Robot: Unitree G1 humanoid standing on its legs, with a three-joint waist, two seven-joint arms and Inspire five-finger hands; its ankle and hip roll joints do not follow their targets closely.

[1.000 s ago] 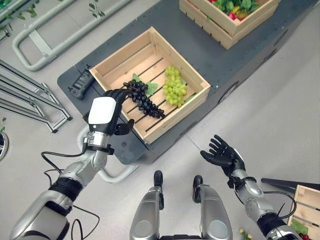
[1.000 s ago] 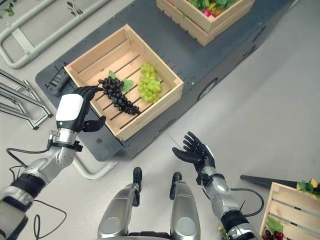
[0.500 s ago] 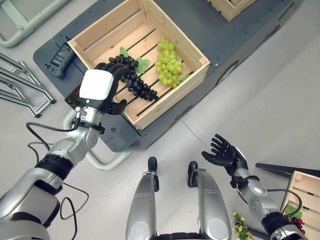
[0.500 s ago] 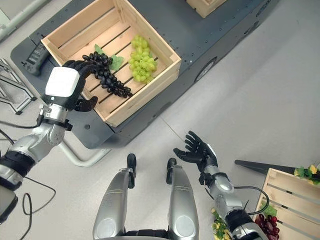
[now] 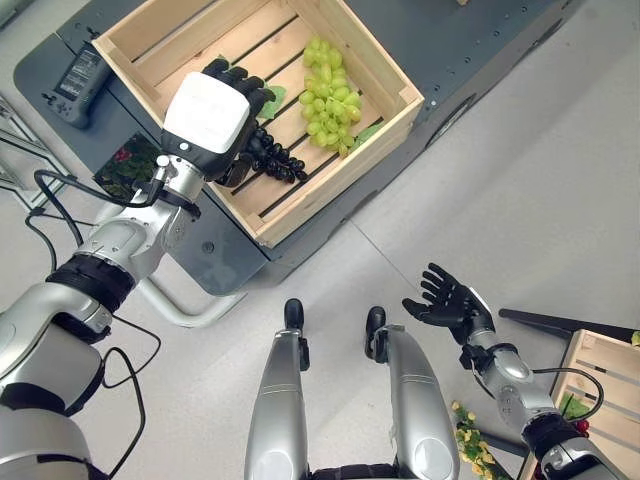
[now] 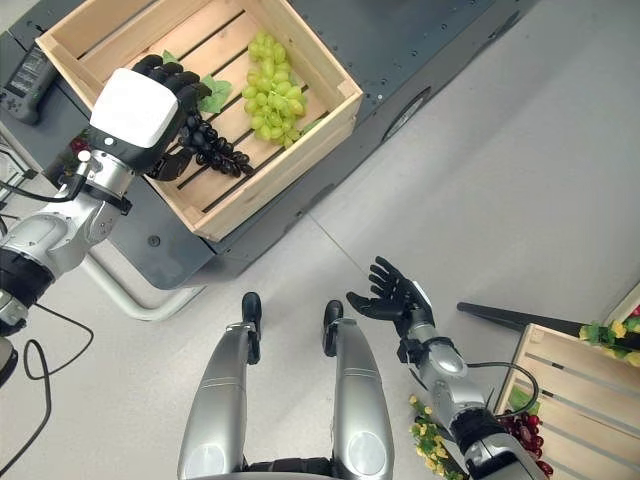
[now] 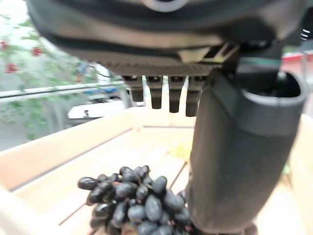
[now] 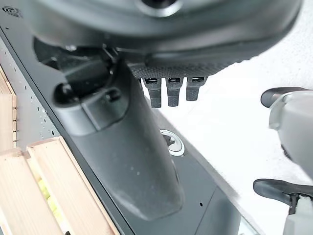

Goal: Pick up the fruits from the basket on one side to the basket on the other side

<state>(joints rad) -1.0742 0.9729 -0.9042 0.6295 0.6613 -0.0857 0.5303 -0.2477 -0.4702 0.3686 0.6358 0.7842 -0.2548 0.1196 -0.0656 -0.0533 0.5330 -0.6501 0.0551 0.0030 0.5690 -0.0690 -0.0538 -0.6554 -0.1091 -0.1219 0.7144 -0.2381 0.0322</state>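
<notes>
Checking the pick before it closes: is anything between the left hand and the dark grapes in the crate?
Nothing visible. The left hand hangs right over the dark grapes inside the wooden crate, fingers open. The green grapes lie off to one side.

Black grape bunch and green grape bunch lie side by side in wooden crate.

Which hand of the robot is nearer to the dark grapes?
Left. The left hand is over the dark grapes in the crate; the right hand hangs open above the floor.
</notes>
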